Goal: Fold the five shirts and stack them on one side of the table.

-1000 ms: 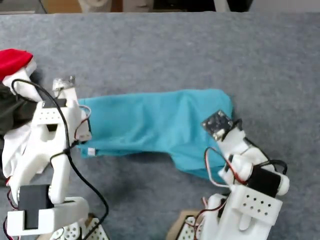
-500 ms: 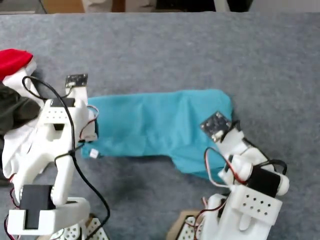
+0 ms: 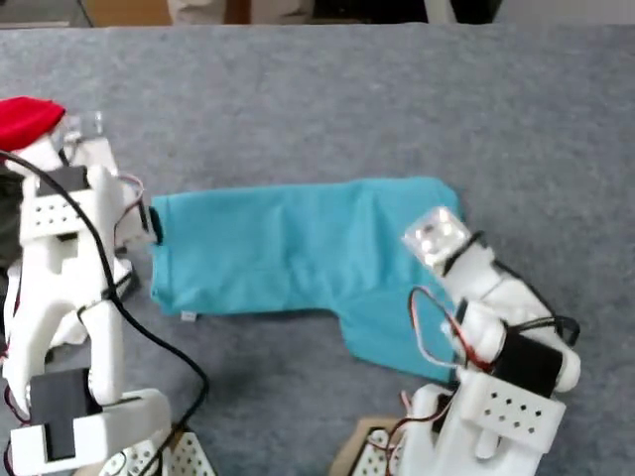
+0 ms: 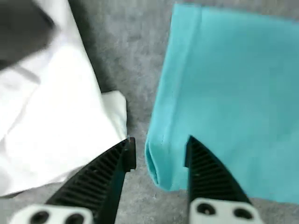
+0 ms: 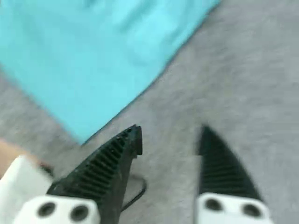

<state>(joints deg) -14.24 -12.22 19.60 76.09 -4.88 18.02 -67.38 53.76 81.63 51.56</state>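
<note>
Teal shirt (image 3: 298,248) is lying flat in the middle of the grey table (image 3: 347,89), stretched left to right, with a flap hanging toward the near side at its right end. You're holding the left arm (image 3: 64,258) at the shirt's left edge, and from the left wrist you're looking at the left gripper (image 4: 160,149) with its jaws spread wide and nothing clamped between them. A rolled corner of the teal shirt (image 4: 233,93) is sitting right in the gap between the two black fingers (image 4: 107,172); whether they're touching the cloth, I cannot tell. Just to the left of that corner a white shirt (image 4: 51,116) is lying crumpled, apart from the teal one, with a strip of grey table between them. A red cloth (image 3: 28,117) is sitting on the far-left edge of the table.

Over on the right, you're keeping the right arm (image 3: 496,347) above the shirt's right end. The right gripper (image 5: 171,135) is gaping open too, gripping nothing, its tips hanging over the table just beside the teal shirt's (image 5: 93,46) edge.
</note>
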